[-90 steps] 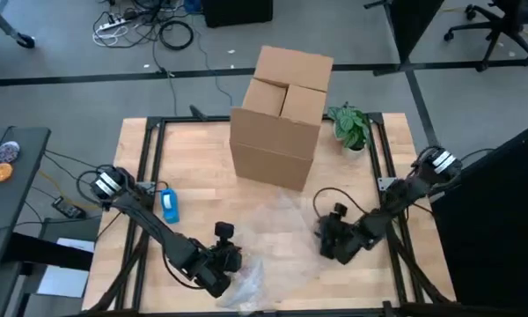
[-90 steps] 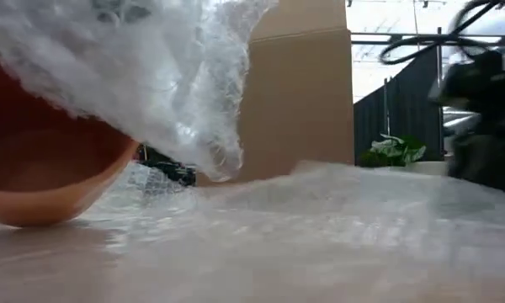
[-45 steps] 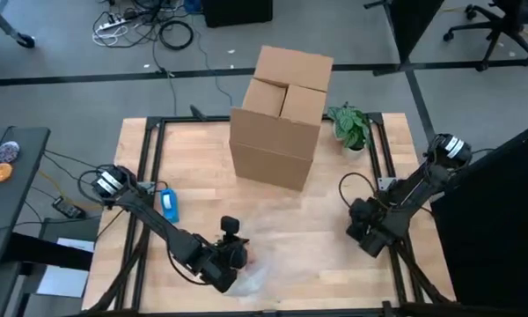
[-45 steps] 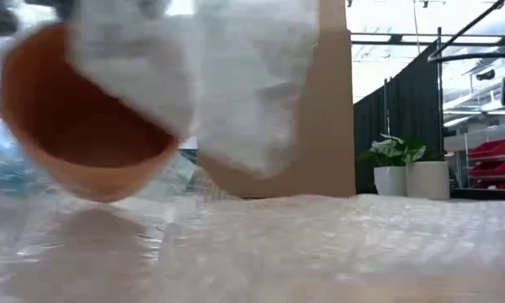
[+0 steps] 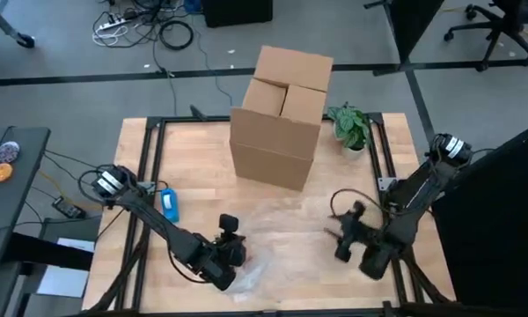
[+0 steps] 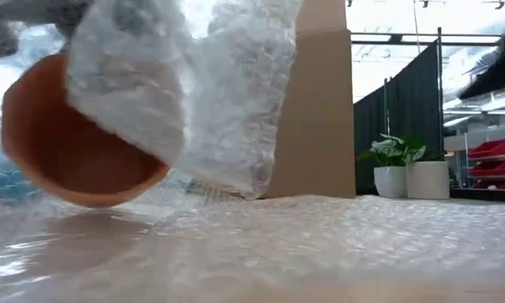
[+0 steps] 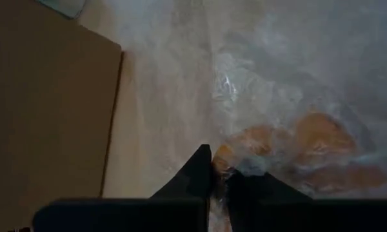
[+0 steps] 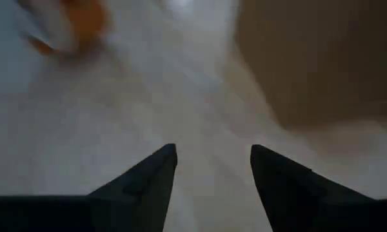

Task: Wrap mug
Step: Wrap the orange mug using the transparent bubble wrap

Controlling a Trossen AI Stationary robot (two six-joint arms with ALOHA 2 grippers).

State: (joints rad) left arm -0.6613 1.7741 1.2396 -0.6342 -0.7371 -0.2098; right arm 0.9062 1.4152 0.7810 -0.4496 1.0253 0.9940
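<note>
While the left jaws [image 7: 220, 180] pinch bubble wrap [image 6: 210, 93] over the orange mug [image 6: 67, 160], it hangs tilted.
Right jaws [image 8: 213, 171] gape open above spread bubble wrap, cardboard box [image 5: 277, 119] beyond them.

The left arm reaches from the left edge of the desk [image 5: 202, 167] diagonally toward its near middle, elbow low, wrist bent down. Its left end effector [image 7: 218, 182] has the fingers drawn nearly together, pinching. The right arm comes in from the right edge, folded at the elbow, its wrist at the near right. The right end effector [image 8: 213, 169] holds its fingers spread apart, gripping nothing.
</note>
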